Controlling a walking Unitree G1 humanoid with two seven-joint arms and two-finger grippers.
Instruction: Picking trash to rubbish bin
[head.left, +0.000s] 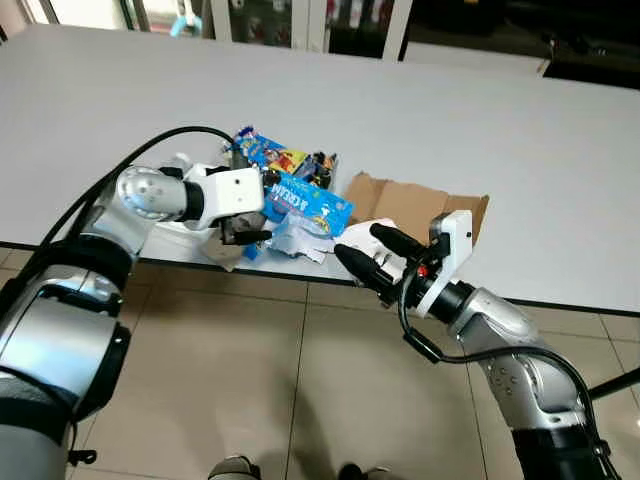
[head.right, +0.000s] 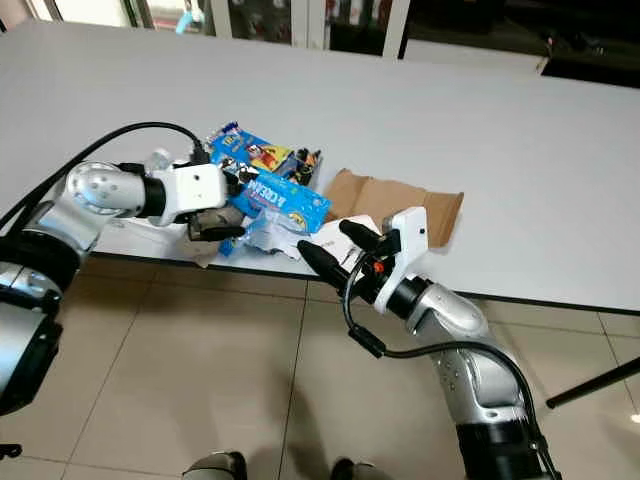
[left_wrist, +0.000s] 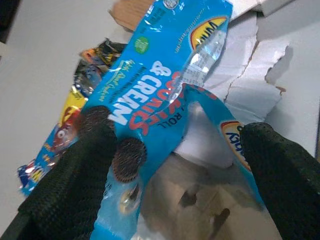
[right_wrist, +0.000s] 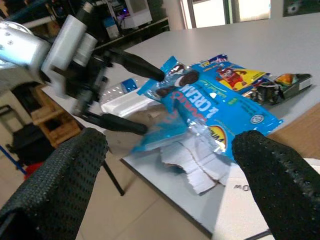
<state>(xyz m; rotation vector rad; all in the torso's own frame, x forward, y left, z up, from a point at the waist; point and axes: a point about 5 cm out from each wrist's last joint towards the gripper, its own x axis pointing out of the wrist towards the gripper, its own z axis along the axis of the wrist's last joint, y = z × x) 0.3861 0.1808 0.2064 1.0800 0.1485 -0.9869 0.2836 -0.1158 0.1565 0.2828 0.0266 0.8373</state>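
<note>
clearly the left tool (head.left: 250, 228) is nearer: its spread black fingers straddle the end of the blue crinkled cookie wrapper (head.left: 312, 203) at the white tabletop's (head.left: 520, 150) near edge, wrapper running lengthwise away. the right tool (head.left: 372, 256), fingers parted and grasping nothing, waits just beside.

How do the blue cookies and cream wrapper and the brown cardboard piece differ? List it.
The blue wrapper is glossy, printed and crumpled; the cardboard is plain brown and matte. The wrapper sits between the open fingers of the left gripper; the cardboard lies flat with no gripper on it. Both lie near the edge of the white table.
</note>
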